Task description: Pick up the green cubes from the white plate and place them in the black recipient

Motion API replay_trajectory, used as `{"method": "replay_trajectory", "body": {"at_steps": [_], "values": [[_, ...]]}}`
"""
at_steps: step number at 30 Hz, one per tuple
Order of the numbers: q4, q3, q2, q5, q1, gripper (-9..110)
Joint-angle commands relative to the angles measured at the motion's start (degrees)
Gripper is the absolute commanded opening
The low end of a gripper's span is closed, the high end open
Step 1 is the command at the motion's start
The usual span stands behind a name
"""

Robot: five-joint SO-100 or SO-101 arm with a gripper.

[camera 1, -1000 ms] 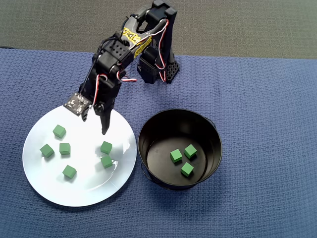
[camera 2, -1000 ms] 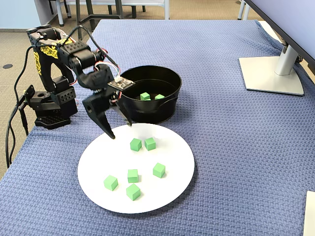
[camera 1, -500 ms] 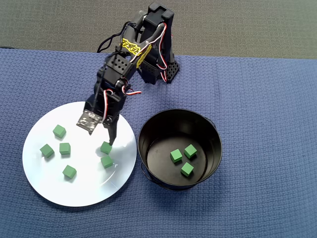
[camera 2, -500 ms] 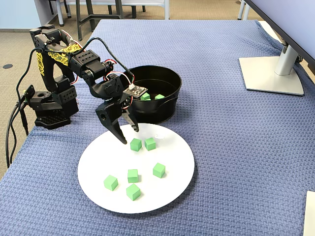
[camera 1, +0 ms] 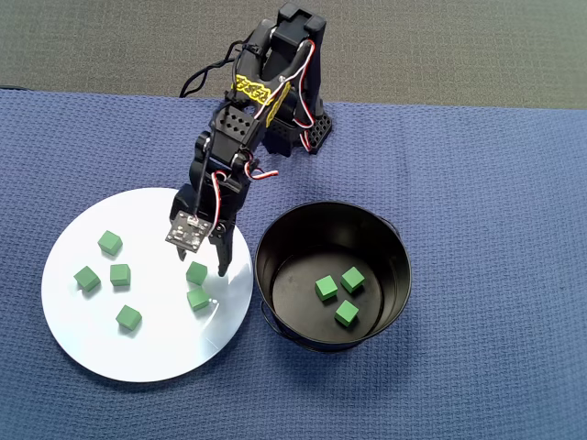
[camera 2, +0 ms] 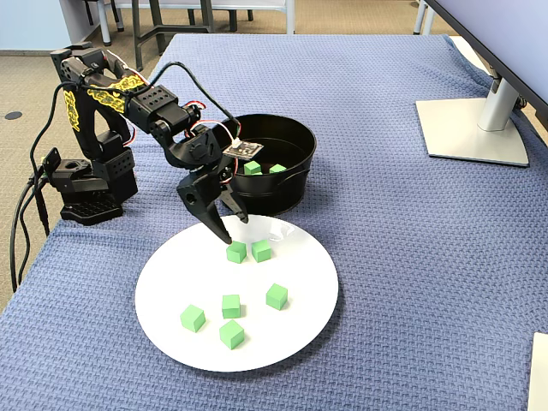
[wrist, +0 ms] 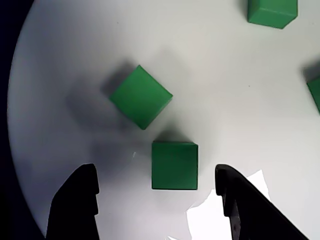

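Green cube (wrist: 174,165) between end effector (wrist: 157,200) fingers

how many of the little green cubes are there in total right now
9. Six small matte green cubes lie on the round glossy white plate; three sit in the glossy black metal pot. None appears hidden.

You had six green cubes (camera 1: 110,243) on the one white plate (camera 1: 83,335). Three more green cubes lay inside the one black recipient (camera 1: 394,243), to the right of the plate in the overhead view. That made nine cubes.
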Motion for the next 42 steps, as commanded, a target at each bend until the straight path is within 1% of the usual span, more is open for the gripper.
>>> {"method": "replay_trajectory", "body": {"at_steps": [1,21,29,32,35,36,39,42], "values": [[-2.0,-2.2,-1.2,-0.1,-0.9,22],[-8.1,0.1,-7.6,-1.0,-0.1,22],[-11.5,1.5,-10.1,-1.6,1.0,20],[-11.6,1.6,-10.1,-1.4,1.1,16],[-11.6,1.6,-10.3,-1.1,1.0,2],[-11.6,1.6,-10.3,-0.9,0.9,0],[-12.3,1.8,-10.4,-0.2,0.7,0],[-14.6,2.0,-9.4,2.7,-0.1,0]]}}
